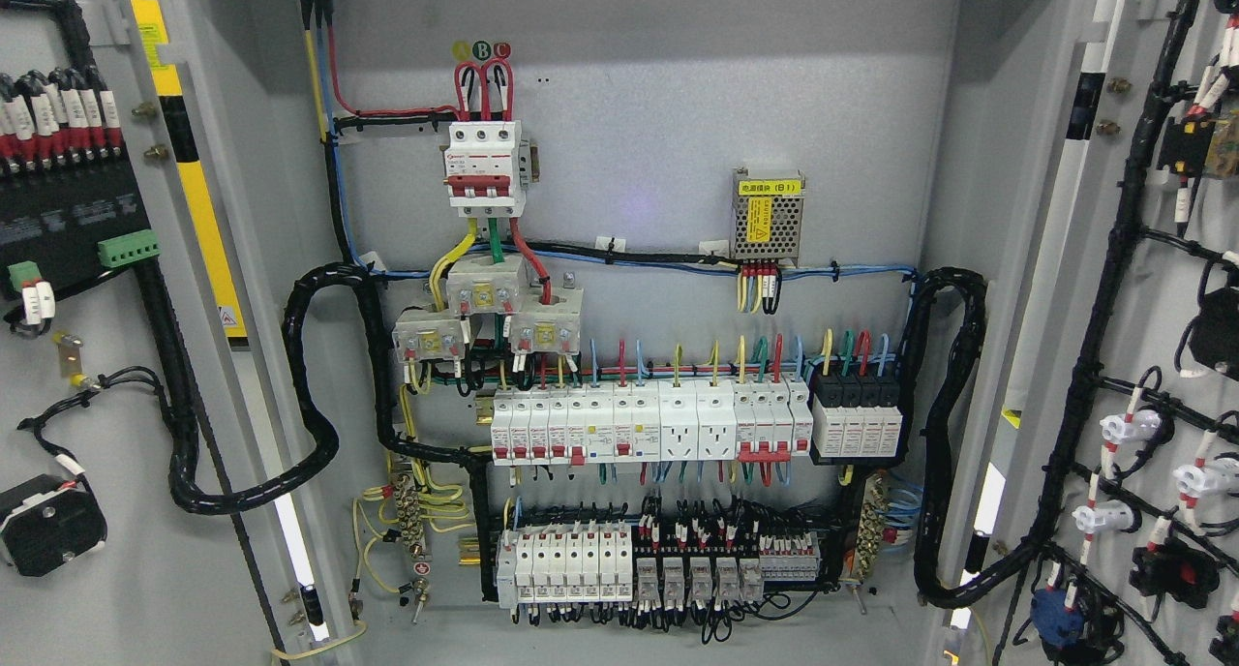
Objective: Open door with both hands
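Note:
Both grey cabinet doors stand swung wide open. The left door (106, 424) shows its inner face at the picture's left, with a black module, green connectors and a black cable loom. At the right edge, the right door (1152, 376) carries black wiring and small white and red components. Between them the cabinet back panel (629, 95) is fully exposed. Neither of my hands nor arms shows anywhere in the head view.
On the back panel sit a three-pole breaker (484, 163) with red, green and yellow leads, a small power supply (767, 216), a row of white breakers (649, 424) and lower terminal blocks (658, 564). Thick black cable looms (953, 434) curve to each door.

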`<action>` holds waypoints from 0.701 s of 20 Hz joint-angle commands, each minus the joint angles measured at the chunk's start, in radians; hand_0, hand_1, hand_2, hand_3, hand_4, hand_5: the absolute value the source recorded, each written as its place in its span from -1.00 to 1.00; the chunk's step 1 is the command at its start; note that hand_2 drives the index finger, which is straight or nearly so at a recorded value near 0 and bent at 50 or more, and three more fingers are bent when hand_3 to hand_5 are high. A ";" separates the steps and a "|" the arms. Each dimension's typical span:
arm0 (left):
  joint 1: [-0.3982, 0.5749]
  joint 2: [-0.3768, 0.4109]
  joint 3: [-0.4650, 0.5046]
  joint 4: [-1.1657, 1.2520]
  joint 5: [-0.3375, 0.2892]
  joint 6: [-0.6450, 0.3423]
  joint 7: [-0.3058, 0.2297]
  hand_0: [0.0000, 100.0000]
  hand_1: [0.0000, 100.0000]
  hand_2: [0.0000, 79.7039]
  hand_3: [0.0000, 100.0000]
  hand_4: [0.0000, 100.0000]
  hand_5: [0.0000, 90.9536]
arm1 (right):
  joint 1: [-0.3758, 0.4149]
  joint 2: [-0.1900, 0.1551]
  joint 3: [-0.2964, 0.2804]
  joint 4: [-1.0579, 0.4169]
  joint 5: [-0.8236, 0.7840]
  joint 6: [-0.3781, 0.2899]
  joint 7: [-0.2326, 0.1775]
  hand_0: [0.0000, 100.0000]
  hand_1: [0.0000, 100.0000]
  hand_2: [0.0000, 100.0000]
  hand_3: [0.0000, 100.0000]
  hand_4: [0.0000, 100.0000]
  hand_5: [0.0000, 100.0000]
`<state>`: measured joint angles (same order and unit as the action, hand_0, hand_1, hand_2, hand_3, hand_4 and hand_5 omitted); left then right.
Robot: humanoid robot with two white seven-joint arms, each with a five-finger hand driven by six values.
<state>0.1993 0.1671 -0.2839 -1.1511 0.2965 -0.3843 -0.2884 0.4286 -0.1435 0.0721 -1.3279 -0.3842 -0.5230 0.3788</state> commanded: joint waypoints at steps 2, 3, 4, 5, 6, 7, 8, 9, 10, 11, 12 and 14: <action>-0.092 -0.129 -0.032 0.649 -0.011 -0.030 0.005 -1.00 -1.00 -1.00 -0.78 -1.00 -1.00 | -0.069 0.068 0.057 0.714 0.039 0.006 -0.006 -0.57 -0.85 -1.00 -1.00 -1.00 -1.00; -0.103 -0.136 -0.034 0.700 -0.011 -0.030 0.005 -1.00 -1.00 -1.00 -0.78 -1.00 -1.00 | -0.088 0.068 0.055 0.769 0.060 0.008 -0.011 -0.57 -0.85 -1.00 -1.00 -1.00 -1.00; -0.116 -0.144 -0.032 0.756 -0.011 -0.028 0.006 -1.00 -1.00 -1.00 -0.78 -1.00 -1.00 | -0.102 0.068 0.054 0.811 0.071 0.009 -0.012 -0.57 -0.85 -1.00 -1.00 -1.00 -1.00; -0.126 -0.149 -0.032 0.801 -0.010 -0.027 0.008 -1.00 -1.00 -1.00 -0.78 -1.00 -1.00 | -0.111 0.068 0.054 0.849 0.077 0.009 -0.020 -0.57 -0.85 -1.00 -1.00 -1.00 -1.00; -0.133 -0.155 -0.031 0.850 -0.010 -0.024 0.017 -1.00 -1.00 -1.00 -0.78 -1.00 -1.00 | -0.120 0.064 0.052 0.877 0.080 0.015 -0.037 -0.57 -0.86 -1.00 -1.00 -1.00 -1.00; -0.138 -0.165 -0.031 0.893 -0.008 -0.018 0.041 -1.00 -1.00 -1.00 -0.78 -1.00 -1.00 | -0.129 0.061 0.052 0.897 0.080 0.024 -0.049 -0.57 -0.86 -1.00 -1.00 -1.00 -1.00; -0.139 -0.173 -0.032 0.927 -0.008 -0.018 0.082 -1.00 -1.00 -1.00 -0.78 -1.00 -1.00 | -0.142 0.056 0.052 0.924 0.080 0.040 -0.060 -0.57 -0.86 -1.00 -1.00 -1.00 -1.00; -0.139 -0.181 -0.032 0.948 -0.008 -0.015 0.125 -1.00 -1.00 -1.00 -0.78 -1.00 -1.00 | -0.154 0.054 0.052 0.949 0.080 0.063 -0.067 -0.57 -0.86 -1.00 -1.00 -1.00 -1.00; -0.139 -0.190 -0.032 0.965 -0.007 -0.007 0.181 -1.00 -1.00 -1.00 -0.78 -1.00 -1.00 | -0.162 0.050 0.052 0.969 0.082 0.087 -0.073 -0.57 -0.86 -1.00 -1.00 -1.00 -1.00; -0.139 -0.198 -0.032 0.982 -0.005 0.005 0.230 -1.00 -1.00 -1.00 -0.78 -1.00 -1.00 | -0.165 0.042 0.055 0.986 0.082 0.115 -0.077 -0.57 -0.86 -1.00 -1.00 -1.00 -1.00; -0.139 -0.204 -0.031 0.996 -0.004 0.016 0.254 -1.00 -1.00 -1.00 -0.78 -1.00 -1.00 | -0.168 0.042 0.055 0.998 0.085 0.135 -0.080 -0.57 -0.86 -1.00 -1.00 -1.00 -1.00; -0.138 -0.210 -0.031 1.018 -0.007 0.018 0.258 -1.00 -1.00 -1.00 -0.77 -1.00 -1.00 | -0.174 0.039 0.055 1.007 0.113 0.161 -0.089 -0.57 -0.87 -1.00 -1.00 -1.00 -1.00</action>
<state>0.0767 0.0424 -0.3065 -0.5094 0.2899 -0.3815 -0.0766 0.2920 -0.1051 0.1108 -0.6750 -0.3070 -0.4042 0.3031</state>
